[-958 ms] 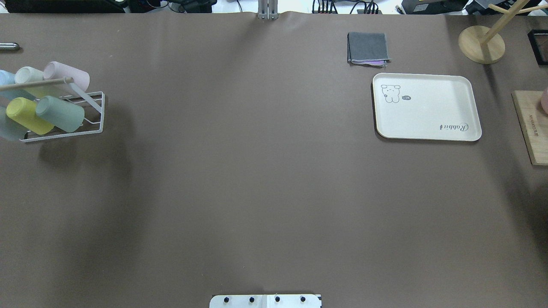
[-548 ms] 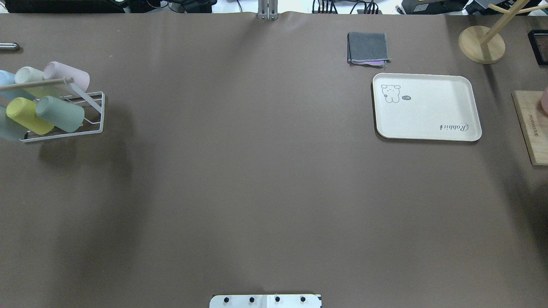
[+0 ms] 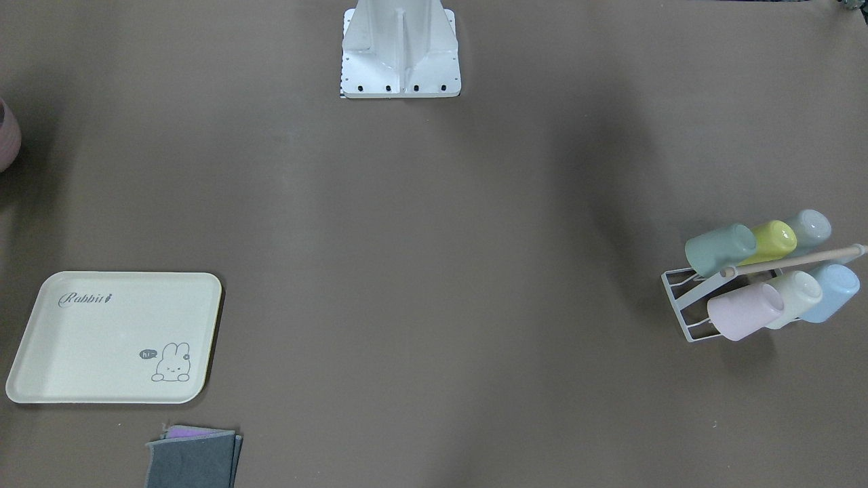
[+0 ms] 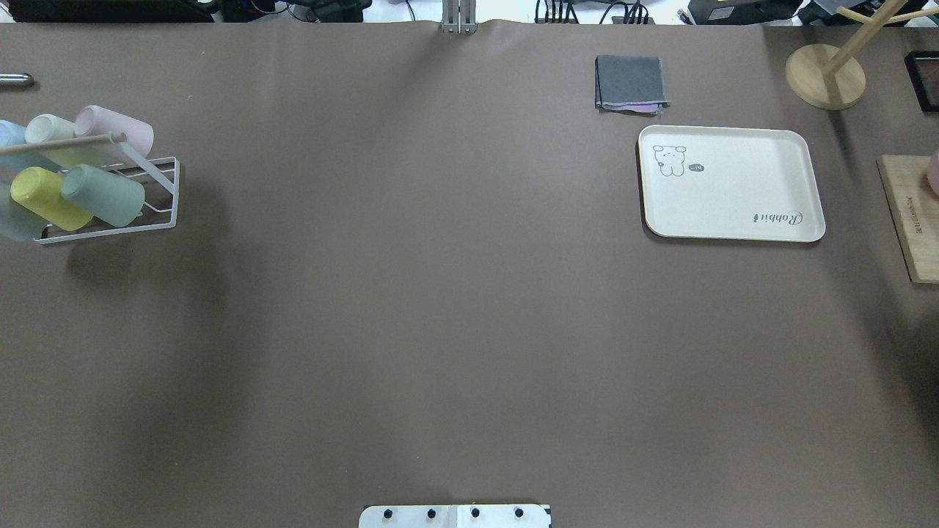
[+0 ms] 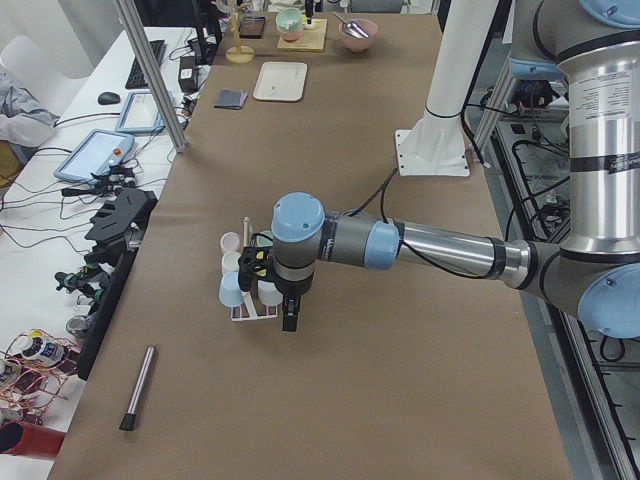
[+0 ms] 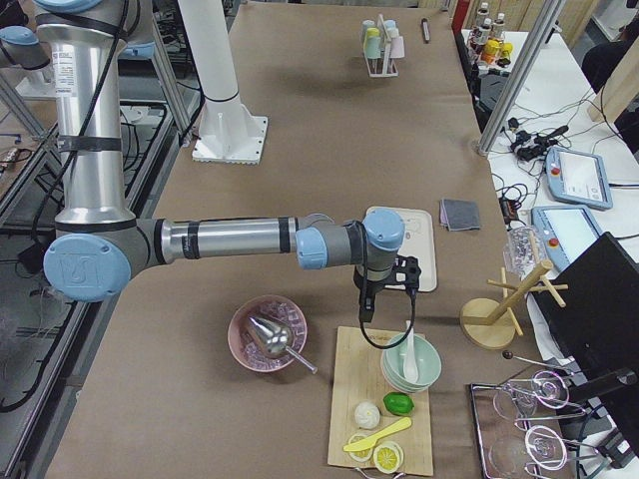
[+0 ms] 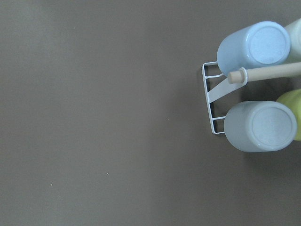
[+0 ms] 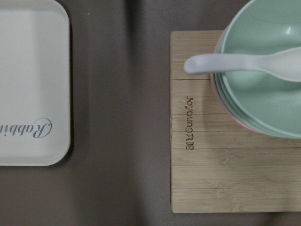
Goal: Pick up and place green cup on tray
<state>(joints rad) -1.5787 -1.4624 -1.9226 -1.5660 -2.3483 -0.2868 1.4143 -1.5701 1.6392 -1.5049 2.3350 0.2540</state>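
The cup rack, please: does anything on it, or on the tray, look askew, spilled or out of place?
Nothing stands out. The green cup sits tilted on the white wire rack beside the yellow cup, like its neighbours, and the tray lies flat with nothing on it.

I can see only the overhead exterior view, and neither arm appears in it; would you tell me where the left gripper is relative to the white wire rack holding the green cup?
Observer: The exterior left view shows the left gripper hanging beside the white wire rack, near the pale blue plastic cup at one end. It is open.
Operator: Thank you, and the other one?
Observer: In the exterior right view the right gripper hangs between the cream rectangular tray and the bamboo cutting board.
Operator: What sits on that board?
Observer: A stack of mint-green bowls with a white spoon across the top one.
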